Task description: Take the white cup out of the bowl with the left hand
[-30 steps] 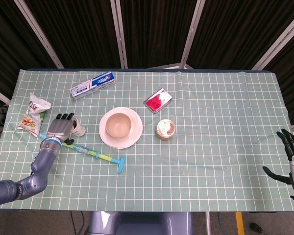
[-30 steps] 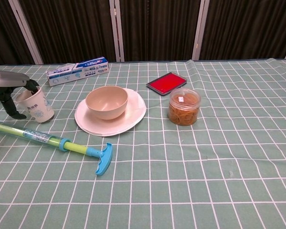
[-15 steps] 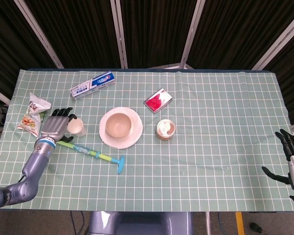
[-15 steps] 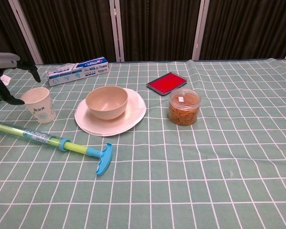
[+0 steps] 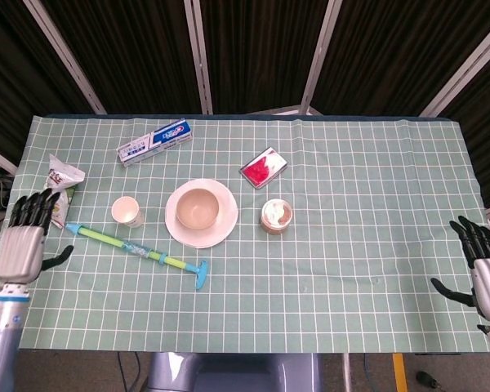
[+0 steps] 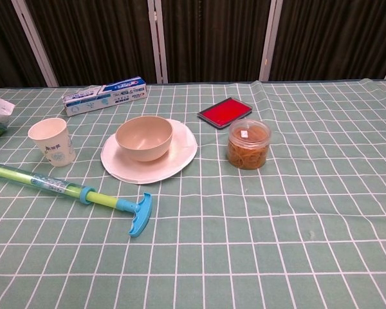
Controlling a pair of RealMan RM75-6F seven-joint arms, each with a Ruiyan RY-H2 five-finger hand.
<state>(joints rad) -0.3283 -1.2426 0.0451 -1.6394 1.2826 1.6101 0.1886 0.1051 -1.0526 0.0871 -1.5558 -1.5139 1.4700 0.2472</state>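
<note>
The white cup [image 5: 127,212] [image 6: 52,141] stands upright on the cloth, left of the beige bowl [image 5: 198,209] [image 6: 144,137], which sits on a white plate [image 5: 220,235] [image 6: 180,161]. Nothing shows inside the bowl. My left hand [image 5: 24,242] hangs open at the table's left edge, well clear of the cup, fingers spread. The right hand [image 5: 483,276] is open at the far right edge. Neither hand shows in the chest view.
A green and blue stick [image 5: 139,255] [image 6: 64,189] lies in front of the cup. A toothpaste box [image 5: 154,142] [image 6: 105,95] is at the back left, a snack bag [image 5: 60,184] at the left edge. A red case [image 5: 263,167] [image 6: 224,112] and a jar [image 5: 276,216] [image 6: 248,143] stand right of the plate.
My left hand let go of the cup and drew back left and toward the table's near edge, leaving the chest view. The cup stays standing where it was set.
</note>
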